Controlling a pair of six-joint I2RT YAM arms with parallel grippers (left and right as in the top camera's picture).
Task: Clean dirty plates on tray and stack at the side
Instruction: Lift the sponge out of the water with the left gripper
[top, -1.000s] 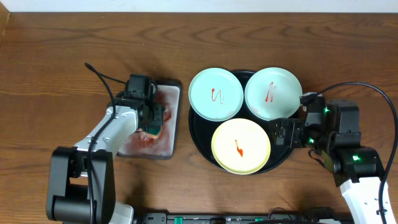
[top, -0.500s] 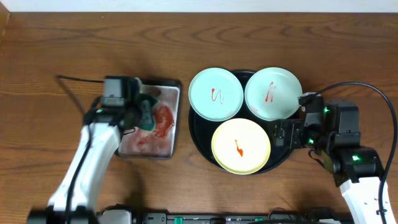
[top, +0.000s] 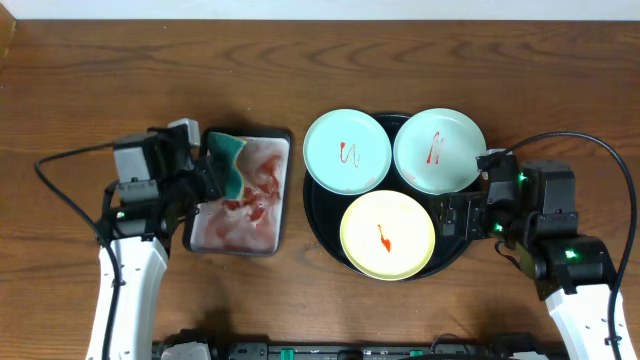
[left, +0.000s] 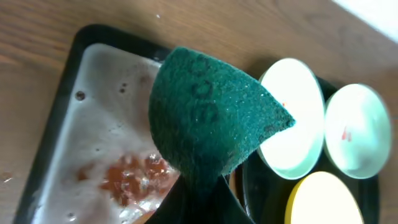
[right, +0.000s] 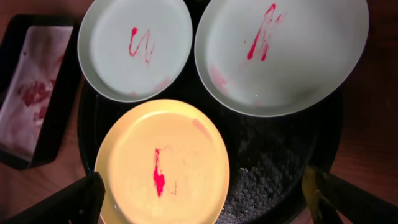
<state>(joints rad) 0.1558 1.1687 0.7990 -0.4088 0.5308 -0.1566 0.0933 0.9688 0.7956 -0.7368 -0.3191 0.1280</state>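
Sponge (top: 228, 155) lifted in left gripper (top: 214, 172), plates (top: 347, 150) close together on tray (top: 322, 216)

Three red-smeared plates (right: 163, 163) on black tray (right: 273, 168), stained sponge tray (right: 37, 106) beside

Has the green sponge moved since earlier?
Yes. The green sponge, held by the left gripper, has shifted from the rectangular black sponge tray's middle towards its far-left corner.

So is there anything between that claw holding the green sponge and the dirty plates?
Nothing visible blocks it. The left claw holds the sponge over the sponge tray; the nearest plate lies just to its side on the black tray, with only low tray rims between.
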